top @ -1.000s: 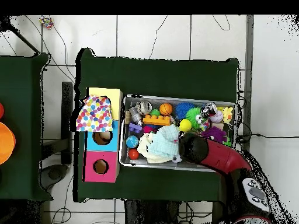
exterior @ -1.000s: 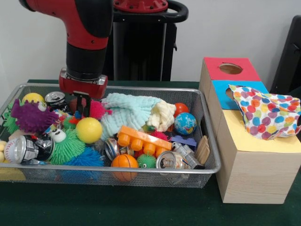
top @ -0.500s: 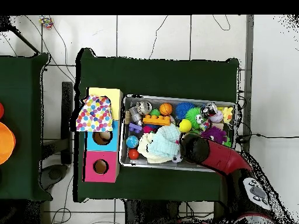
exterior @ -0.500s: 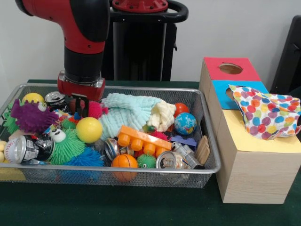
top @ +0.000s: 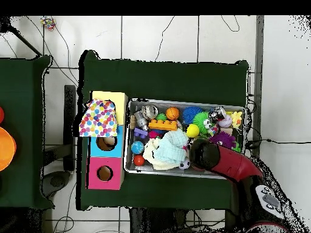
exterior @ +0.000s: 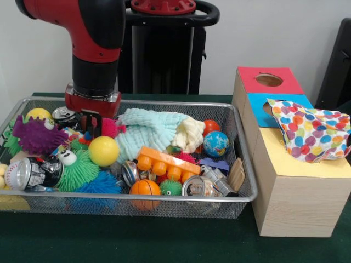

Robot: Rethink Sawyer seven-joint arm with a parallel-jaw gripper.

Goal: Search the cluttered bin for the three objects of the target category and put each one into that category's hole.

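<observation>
A wire mesh bin is packed with toys. Balls in it: a yellow ball, a small basketball, a globe ball, an orange-red ball. Several drink cans lie among them, one at the far left corner. A pale blue cloth and a cream cloth are heaped in the middle. My gripper hangs low over the bin's back left, beside a pink fuzzy ball, open with nothing held. In the overhead view the arm hides it.
A wooden box stands right of the bin, with a red top and hole, a blue section and a yellow section. A polka-dot cloth drapes over the blue and yellow tops. An orange brick and spiky toys fill the bin.
The arm has shifted a little to the left in the front view and come down slightly. Nothing was picked up, and the toys have not moved.
</observation>
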